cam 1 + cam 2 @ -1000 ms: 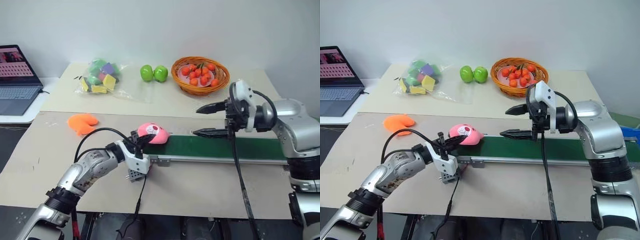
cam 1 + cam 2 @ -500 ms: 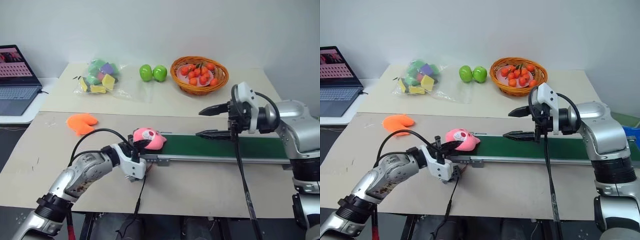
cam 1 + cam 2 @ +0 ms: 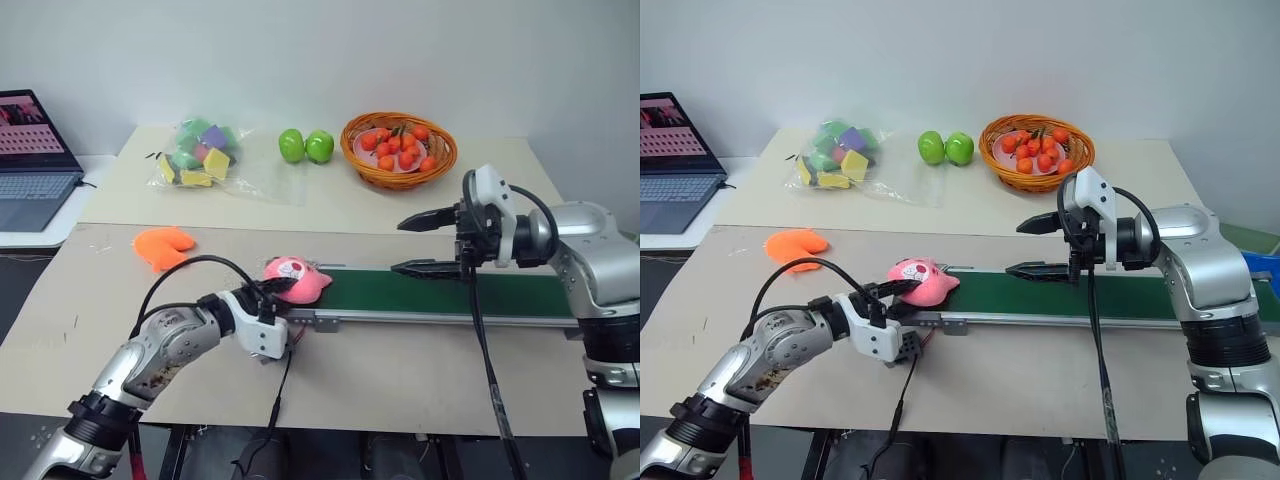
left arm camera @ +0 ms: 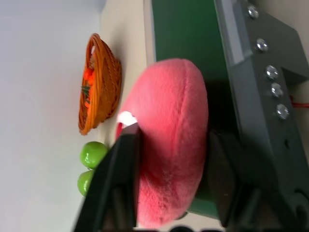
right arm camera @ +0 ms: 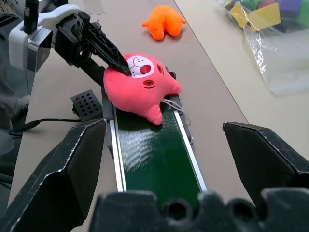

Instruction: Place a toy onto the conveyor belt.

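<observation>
The pink toy lies on the left end of the dark green conveyor belt, face patch up. My left gripper reaches in from the left with the toy between its fingers. One finger touches the plush, while a dark gap separates the other finger from it, so the gripper is open. Further right, my right gripper hovers over the belt, open wide and holding nothing. The perforated grey control box sits beside the belt's left end.
A flat orange plush lies left of the belt. At the back stand a bag of coloured blocks, two green apples and a wicker basket of oranges. A laptop sits at far left.
The left gripper lowered the toy slightly onto the belt's left end, and its fingers have parted from a shut grip. The right arm has not moved.
</observation>
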`<move>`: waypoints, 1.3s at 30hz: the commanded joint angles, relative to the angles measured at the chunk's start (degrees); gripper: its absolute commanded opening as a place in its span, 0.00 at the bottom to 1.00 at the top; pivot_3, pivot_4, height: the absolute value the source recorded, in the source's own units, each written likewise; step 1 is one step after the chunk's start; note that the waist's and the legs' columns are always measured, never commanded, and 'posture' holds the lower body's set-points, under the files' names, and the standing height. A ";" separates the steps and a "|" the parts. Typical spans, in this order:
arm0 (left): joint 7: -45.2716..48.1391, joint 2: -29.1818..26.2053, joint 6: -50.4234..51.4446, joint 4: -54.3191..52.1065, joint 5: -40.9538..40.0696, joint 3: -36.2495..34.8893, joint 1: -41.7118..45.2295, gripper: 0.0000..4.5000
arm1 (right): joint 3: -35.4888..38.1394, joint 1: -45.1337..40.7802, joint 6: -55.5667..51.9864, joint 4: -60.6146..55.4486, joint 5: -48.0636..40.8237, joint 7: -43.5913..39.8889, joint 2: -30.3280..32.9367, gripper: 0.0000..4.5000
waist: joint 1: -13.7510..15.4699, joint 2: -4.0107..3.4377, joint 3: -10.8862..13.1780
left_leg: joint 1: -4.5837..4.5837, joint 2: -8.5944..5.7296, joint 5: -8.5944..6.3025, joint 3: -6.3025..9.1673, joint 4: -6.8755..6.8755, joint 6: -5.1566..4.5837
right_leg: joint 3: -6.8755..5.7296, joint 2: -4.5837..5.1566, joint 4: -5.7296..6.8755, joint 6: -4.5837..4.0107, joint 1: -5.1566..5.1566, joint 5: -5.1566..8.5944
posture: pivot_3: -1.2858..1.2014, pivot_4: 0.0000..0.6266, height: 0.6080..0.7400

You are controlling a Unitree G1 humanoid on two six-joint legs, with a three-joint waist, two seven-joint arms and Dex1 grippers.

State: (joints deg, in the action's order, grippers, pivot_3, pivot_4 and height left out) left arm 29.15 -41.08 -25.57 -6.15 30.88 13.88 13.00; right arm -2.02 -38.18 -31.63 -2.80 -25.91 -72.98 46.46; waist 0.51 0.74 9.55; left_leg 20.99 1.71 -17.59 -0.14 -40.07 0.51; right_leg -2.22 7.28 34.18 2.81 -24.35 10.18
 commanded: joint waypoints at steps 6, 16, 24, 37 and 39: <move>11.25 1.66 9.44 -4.24 -18.28 -0.98 -0.60 1.00 | 1.45 -1.13 1.69 -0.22 -0.07 -0.11 0.72 1.00 | -0.07 -0.01 0.00 | -0.08 0.01 0.00 0.00 0.00 0.00 | 0.01 0.00 0.01 0.00 0.05 0.00 | 0.52 0.24 0.99; 22.21 -0.91 46.16 -12.90 -49.08 -13.86 4.59 1.00 | 1.60 -2.10 3.18 1.71 0.58 -1.52 1.59 1.00 | -0.24 0.01 0.01 | 0.04 0.00 -0.01 0.07 -0.13 -0.01 | 0.00 -0.01 0.02 0.00 -0.01 0.00 | 0.52 0.24 0.99; 22.33 -2.81 70.64 -10.48 -68.63 -23.83 15.31 1.00 | 2.41 -2.61 4.86 3.15 1.58 -2.46 4.17 1.00 | -0.61 0.09 0.06 | 0.07 -0.02 -0.01 0.13 -0.21 -0.01 | -0.02 -0.01 0.03 0.01 0.02 0.00 | 0.52 0.24 0.99; 19.57 -3.33 73.06 -10.53 -69.99 -22.42 20.62 1.00 | 5.82 -0.17 3.32 -0.26 0.08 0.62 4.08 1.00 | -0.97 0.14 0.09 | 0.10 -0.02 -0.01 0.13 -0.21 -0.01 | -0.01 -0.04 0.00 0.01 0.01 0.00 | 0.52 0.24 0.99; 19.27 -3.17 72.56 -10.45 -69.37 -21.76 20.84 1.00 | 6.06 0.18 3.19 -0.74 -0.12 1.27 3.90 1.00 | -1.02 0.14 0.09 | 0.11 -0.02 -0.01 0.13 -0.22 -0.01 | -0.01 -0.04 0.00 0.01 0.02 0.00 | 0.52 0.24 0.99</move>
State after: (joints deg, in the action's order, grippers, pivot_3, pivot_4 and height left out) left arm 48.60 -43.56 47.90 -14.86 -39.14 -7.81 33.37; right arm 1.40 -37.49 -28.24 -1.36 -24.41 -72.36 50.19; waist -0.51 0.88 9.64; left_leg 21.09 1.69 -17.59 -0.02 -40.29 0.50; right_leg -2.22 7.24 34.18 2.81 -24.33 10.18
